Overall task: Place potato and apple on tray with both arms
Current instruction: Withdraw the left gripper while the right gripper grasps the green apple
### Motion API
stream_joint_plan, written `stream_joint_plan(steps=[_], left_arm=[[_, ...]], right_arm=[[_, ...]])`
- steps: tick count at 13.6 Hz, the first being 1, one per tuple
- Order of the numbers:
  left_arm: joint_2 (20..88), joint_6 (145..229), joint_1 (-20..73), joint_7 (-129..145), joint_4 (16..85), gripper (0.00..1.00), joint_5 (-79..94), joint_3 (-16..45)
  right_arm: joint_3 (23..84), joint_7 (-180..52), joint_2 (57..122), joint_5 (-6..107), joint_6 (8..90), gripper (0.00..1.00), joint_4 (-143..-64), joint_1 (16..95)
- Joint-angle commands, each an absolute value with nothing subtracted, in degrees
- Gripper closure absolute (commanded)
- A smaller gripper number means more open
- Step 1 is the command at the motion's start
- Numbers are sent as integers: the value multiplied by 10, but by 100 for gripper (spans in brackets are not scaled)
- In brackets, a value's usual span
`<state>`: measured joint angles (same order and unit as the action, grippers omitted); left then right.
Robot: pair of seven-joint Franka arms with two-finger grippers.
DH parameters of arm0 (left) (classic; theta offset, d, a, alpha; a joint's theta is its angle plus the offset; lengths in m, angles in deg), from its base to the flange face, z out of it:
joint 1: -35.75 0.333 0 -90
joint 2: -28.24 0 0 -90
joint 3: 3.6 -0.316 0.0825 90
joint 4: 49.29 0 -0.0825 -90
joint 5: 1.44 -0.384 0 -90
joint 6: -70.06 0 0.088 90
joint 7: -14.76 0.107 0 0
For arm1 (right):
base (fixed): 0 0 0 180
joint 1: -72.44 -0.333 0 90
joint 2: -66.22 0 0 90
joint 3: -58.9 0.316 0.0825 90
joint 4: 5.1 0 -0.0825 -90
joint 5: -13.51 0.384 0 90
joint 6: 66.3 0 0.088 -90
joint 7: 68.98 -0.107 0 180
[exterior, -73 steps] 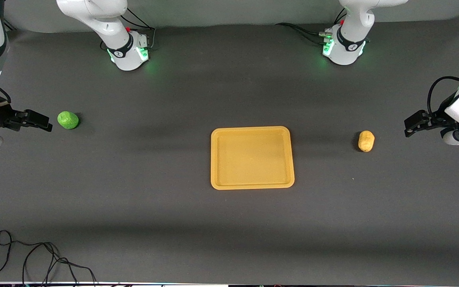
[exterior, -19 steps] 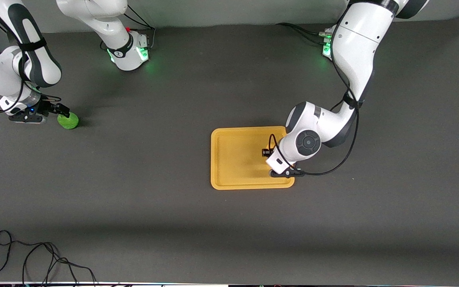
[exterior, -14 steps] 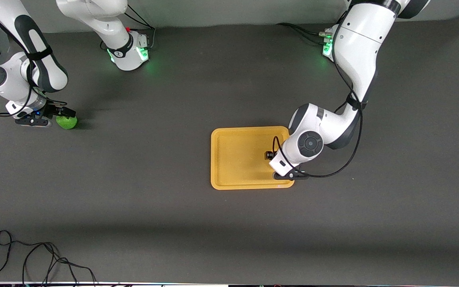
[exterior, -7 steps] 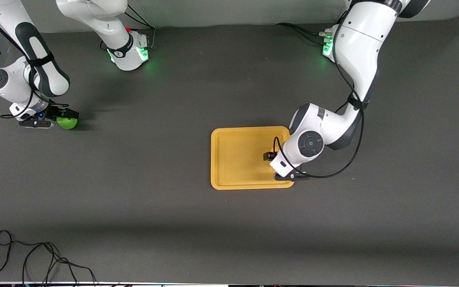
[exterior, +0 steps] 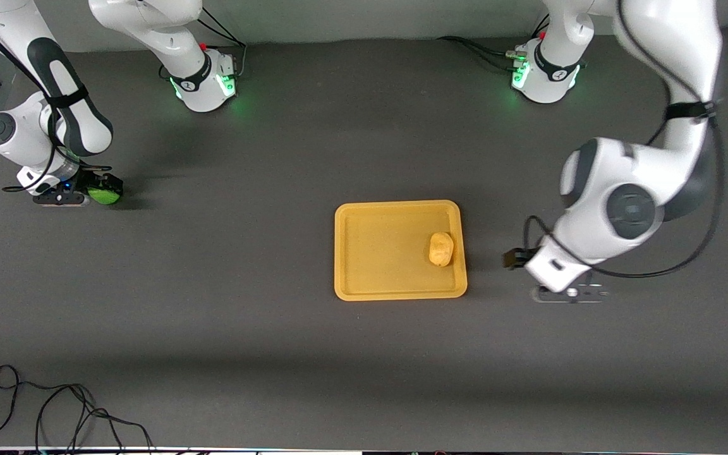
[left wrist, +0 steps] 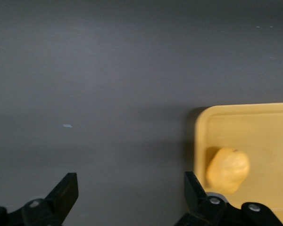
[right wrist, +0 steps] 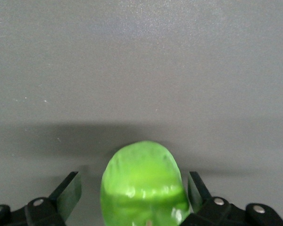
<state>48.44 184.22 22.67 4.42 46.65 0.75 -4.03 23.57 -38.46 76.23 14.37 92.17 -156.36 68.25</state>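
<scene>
Dark grey worktop (exterior: 275,158), matte, with a loose black cable (exterior: 54,411) at the edge nearest the front camera.

Item 1, tray (exterior: 364,253): yellow-orange, mid-worktop, lying flat.

Item 2, potato (exterior: 440,248): resting in the tray, close to the rim at the left arm's end. I count this half of the job done.

Item 3, left claw (left wrist: 132,197): released, fingers spread wide with nothing between them, over bare worktop just beside the tray on the left arm's side. I would let this arm wait clear of the tray.

Item 4, apple (right wrist: 144,183): green, on the worktop at the right arm's end, well apart from the tray.

Item 5, right claw (right wrist: 134,195): low around the apple, one finger on each side with a gap showing at both; not clenched as far as I can see.

Step in hand, my judgement: grasp the apple. I would centre the fruit between the fingers, close gently on its widest part since the lumpy round skin may roll or squirt out, lift straight up, then carry it to the free part of the tray, away from the potato.
</scene>
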Motion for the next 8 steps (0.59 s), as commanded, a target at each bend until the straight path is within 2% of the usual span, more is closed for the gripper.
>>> stream_joint_plan(steps=[1, 2, 3, 4, 6, 8], left_arm=[[417, 1790, 282, 137, 480, 0, 0, -38], [399, 1780, 294, 163, 482, 0, -3, -39], [381, 1776, 307, 182, 488, 0, -15, -38], [365, 1766, 313, 190, 499, 0, -32, -38], [327, 1767, 328, 219, 533, 0, -45, -38], [289, 1767, 337, 244, 558, 0, -48, -40]], right_arm=[[235, -357, 773, 174, 922, 12, -1554, 679], [235, -357, 773, 175, 917, 35, -1554, 679], [235, -356, 772, 175, 904, 53, -1553, 679], [235, -357, 769, 175, 889, 63, -1550, 678], [235, -358, 755, 176, 824, 64, -1520, 676], [236, -363, 742, 175, 708, 64, -1438, 657]])
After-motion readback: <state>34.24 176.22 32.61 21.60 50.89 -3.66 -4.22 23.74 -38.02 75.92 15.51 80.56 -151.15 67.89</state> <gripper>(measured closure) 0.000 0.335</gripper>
